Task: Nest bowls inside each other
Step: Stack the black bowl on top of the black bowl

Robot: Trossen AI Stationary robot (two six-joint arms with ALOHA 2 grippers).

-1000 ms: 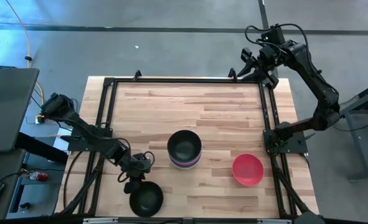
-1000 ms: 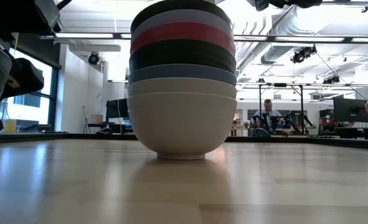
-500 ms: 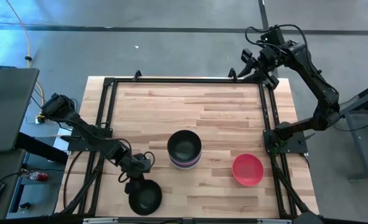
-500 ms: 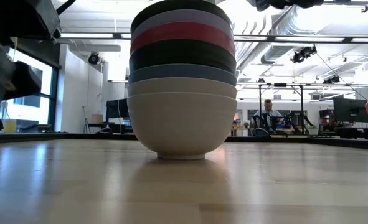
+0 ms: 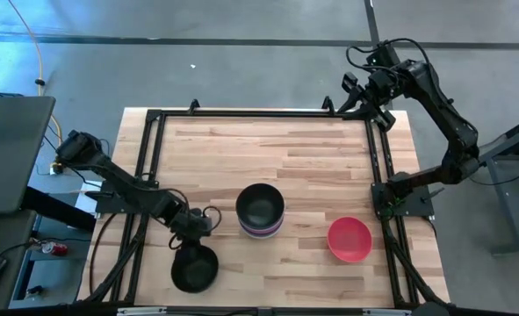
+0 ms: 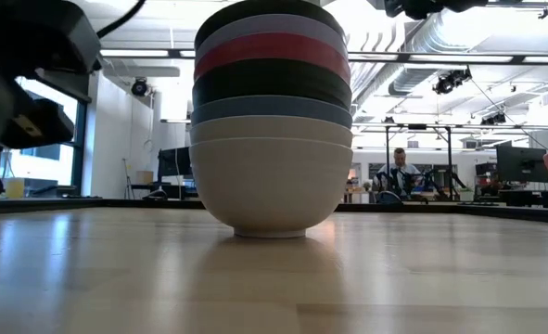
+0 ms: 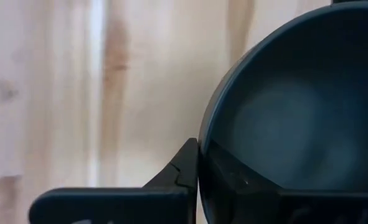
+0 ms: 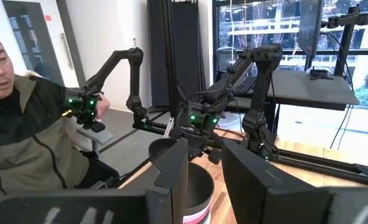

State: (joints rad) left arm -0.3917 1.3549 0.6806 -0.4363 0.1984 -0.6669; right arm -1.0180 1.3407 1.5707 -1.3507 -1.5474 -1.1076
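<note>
A black bowl [image 5: 194, 269] sits near the table's front left, with my left gripper [image 5: 193, 239] shut on its rim. In the left wrist view the bowl [image 7: 296, 106] fills the right part of the picture. A stack of nested bowls [image 5: 260, 211] stands mid-table, a black one on top; in the low view the stack [image 6: 272, 121] rests on a white bowl's base. A pinkish red bowl [image 5: 349, 239] stands alone to the right. My right gripper [image 8: 205, 180] waits open, raised over the far right corner [image 5: 364, 92]. My left gripper pinches the black bowl's rim [image 7: 202, 146] on the bowl's far side, one finger [image 7: 180, 171] outside the wall and one [image 7: 240, 183] inside. The fingers slant down from the far left. Whether the bowl is off the table, I cannot tell.
A black frame [image 5: 259, 114] runs around the wooden table top. Bare wood lies across the far half and between the stack and the pinkish red bowl. A person [image 8: 22, 118] sits beyond the table in the right wrist view.
My left gripper has shut on the black bowl's rim and drawn a little toward the table's far edge. The bowl has shifted with it, a short way toward the left and far edges.
</note>
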